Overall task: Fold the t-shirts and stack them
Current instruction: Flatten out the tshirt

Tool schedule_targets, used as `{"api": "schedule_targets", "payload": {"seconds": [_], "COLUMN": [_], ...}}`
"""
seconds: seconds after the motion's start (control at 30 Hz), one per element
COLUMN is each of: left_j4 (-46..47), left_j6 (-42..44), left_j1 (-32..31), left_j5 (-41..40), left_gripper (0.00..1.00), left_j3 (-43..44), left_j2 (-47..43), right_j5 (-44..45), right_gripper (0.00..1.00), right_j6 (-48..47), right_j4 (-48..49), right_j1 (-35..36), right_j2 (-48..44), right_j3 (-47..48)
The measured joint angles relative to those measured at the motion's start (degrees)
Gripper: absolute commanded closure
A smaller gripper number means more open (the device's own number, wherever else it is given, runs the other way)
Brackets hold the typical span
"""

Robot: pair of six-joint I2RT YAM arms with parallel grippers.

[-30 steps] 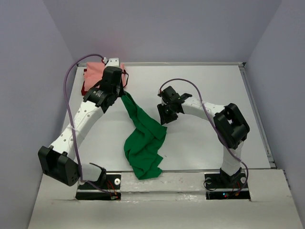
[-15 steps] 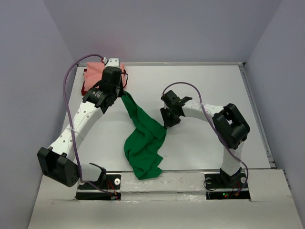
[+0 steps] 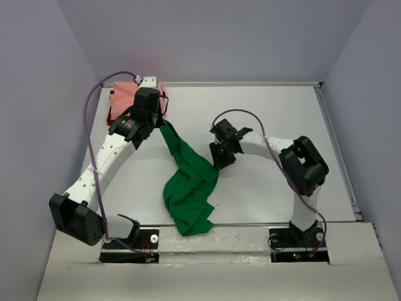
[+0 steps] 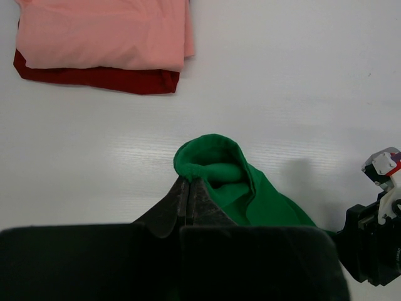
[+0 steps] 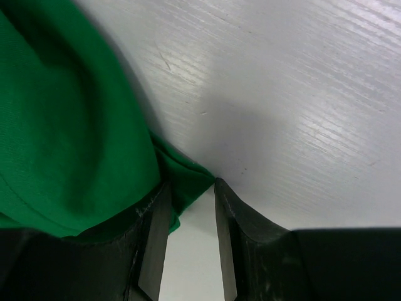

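Left gripper (image 4: 190,188), pressed together on a fold of the green t-shirt (image 3: 188,182), holds one end while the rest trails crumpled toward the table's (image 3: 282,119) near edge. Right gripper (image 5: 191,194) stands spread astride a hem corner. It should probably seat that corner deeper before closing.

Overhead view looks down; wrist views close; shared: green shirt (image 3: 188,191).

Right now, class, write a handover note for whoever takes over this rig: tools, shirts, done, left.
Left tool: shut on one end of the green t-shirt.
Right tool: open, jaws either side of its edge, not gripping.
Salmon pink t-shirt lies folded on the dark red t-shirt, far left corner of the table.
Done: two stacked.
Left: fold green, add it.
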Motion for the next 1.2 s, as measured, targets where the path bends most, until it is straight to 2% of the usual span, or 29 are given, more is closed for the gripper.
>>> {"api": "schedule_targets", "payload": {"seconds": [0.17, 0.27, 0.37, 0.5, 0.63, 0.73, 0.97, 1.07, 1.2], "left_j4": [0.0, 0.0, 0.0, 0.0, 0.0, 0.0, 0.7, 0.8, 0.8], "left_j6": [0.0, 0.0, 0.2, 0.4, 0.4, 0.4, 0.3, 0.3, 0.0], "left_j1": [0.0, 0.0, 0.0, 0.0, 0.0, 0.0, 0.0, 0.0, 0.0], "left_j5": [0.0, 0.0, 0.0, 0.0, 0.0, 0.1, 0.2, 0.4, 0.9], "left_gripper": [1.0, 1.0, 1.0, 1.0, 1.0, 1.0, 1.0, 1.0, 1.0], "left_j3": [0.0, 0.0, 0.0, 0.0, 0.0, -0.1, -2.4, -3.1, -3.4], "left_j2": [0.0, 0.0, 0.0, -0.6, -0.9, -0.9, -1.0, -1.0, -1.0], "right_j5": [-1.7, -2.4, -3.0, -3.1, -1.5, 3.1, 24.6, 31.0, 34.6], "right_gripper": [0.61, 0.66, 0.92, 1.0, 1.0, 1.0, 1.0, 1.0, 1.0], "right_j6": [0.0, 0.0, -0.1, 0.5, 1.7, 3.9, 7.6, 5.2, -1.3], "right_j4": [0.3, 0.7, 1.2, 1.6, 1.6, 1.6, -0.8, -5.4, -7.6], "right_j1": [0.3, 0.5, 0.8, 0.8, 1.2, 2.0, 2.8, -2.8, -14.7], "right_j2": [0.4, 0.6, 0.9, 1.4, 1.4, 1.2, -0.5, -4.3, -8.8], "right_j3": [0.2, 0.3, 0.3, 0.4, 0.4, 0.4, 0.5, 4.3, 18.7]}}
